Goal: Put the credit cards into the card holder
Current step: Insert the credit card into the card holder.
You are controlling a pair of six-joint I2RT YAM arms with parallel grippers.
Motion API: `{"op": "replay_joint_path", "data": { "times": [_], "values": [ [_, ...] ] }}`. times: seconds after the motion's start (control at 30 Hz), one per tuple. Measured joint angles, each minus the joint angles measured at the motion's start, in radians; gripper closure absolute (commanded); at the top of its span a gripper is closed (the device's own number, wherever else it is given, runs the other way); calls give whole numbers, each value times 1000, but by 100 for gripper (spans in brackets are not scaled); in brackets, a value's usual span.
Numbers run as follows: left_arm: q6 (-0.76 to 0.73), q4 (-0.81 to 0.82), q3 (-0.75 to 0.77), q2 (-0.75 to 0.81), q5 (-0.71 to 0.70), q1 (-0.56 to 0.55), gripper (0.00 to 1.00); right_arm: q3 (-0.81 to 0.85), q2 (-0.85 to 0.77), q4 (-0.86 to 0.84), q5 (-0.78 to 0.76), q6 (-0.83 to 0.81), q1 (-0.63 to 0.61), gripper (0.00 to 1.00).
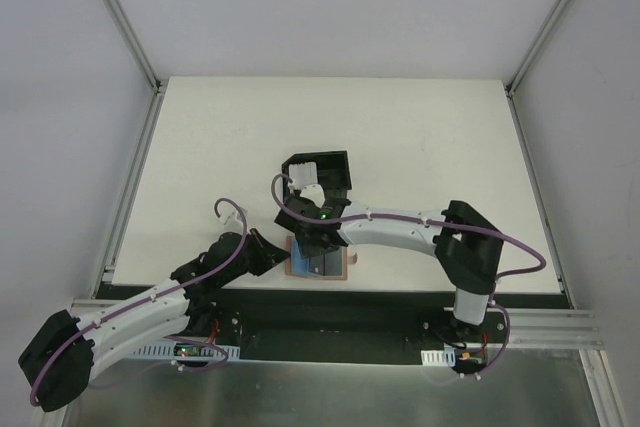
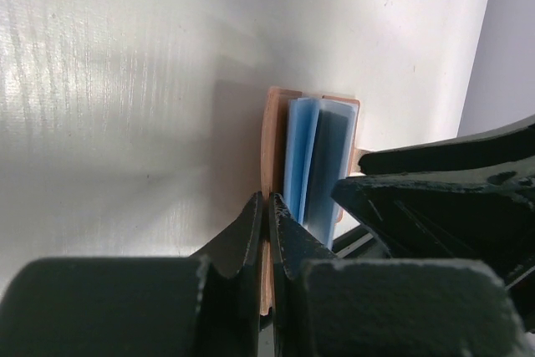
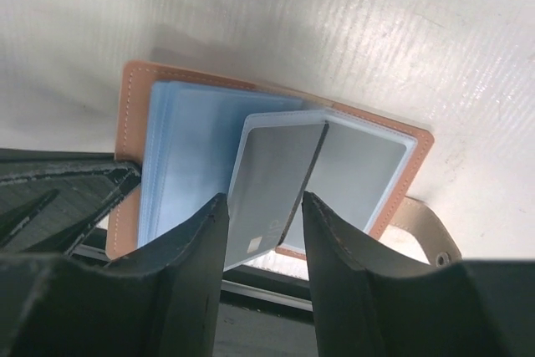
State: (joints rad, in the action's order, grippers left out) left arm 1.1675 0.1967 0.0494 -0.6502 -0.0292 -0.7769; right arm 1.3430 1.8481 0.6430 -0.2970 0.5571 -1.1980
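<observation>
**Wallet open at the near edge, one arm pinning it, the other around a sleeve**

The brown leather wallet [image 1: 326, 269] lies open at the near edge of the white surface [image 1: 420, 137], a little left of its middle. Its snap tab [image 3: 422, 227] sticks out on the side facing the surface's right edge. Inside, a stack of pale blue sleeves [image 3: 192, 148] fans across the half facing the left edge.

The left end effector [image 2: 266, 202] comes in low from the near left corner. Its fingers are pressed together on the tan cover at the wallet's left side, pinching that leather edge between them.

The right end effector [image 3: 263, 202] reaches across from the right and hangs over the open wallet. Its fingers are spread. A grey-looking clear sleeve stands tilted between them, its upper end at the fold of the wallet and its lower end down in the gap. The sleeve's left edge runs close along one finger; a strip of another sleeve shows between its other edge and the second finger. Whether either finger touches it cannot be told. A second grey-looking sleeve [image 3: 359, 165] lies flat on the tab-side half.

A black open-sided box [image 1: 335, 169] sits just beyond the wallet, toward the middle of the surface.
</observation>
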Motion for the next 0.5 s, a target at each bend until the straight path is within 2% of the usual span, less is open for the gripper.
{"op": "replay_joint_path", "data": {
  "times": [0.5],
  "values": [
    [0,-22,0,3,-2,0,100,-171,-182,-3,-31,32,-2,58]
  ]
}}
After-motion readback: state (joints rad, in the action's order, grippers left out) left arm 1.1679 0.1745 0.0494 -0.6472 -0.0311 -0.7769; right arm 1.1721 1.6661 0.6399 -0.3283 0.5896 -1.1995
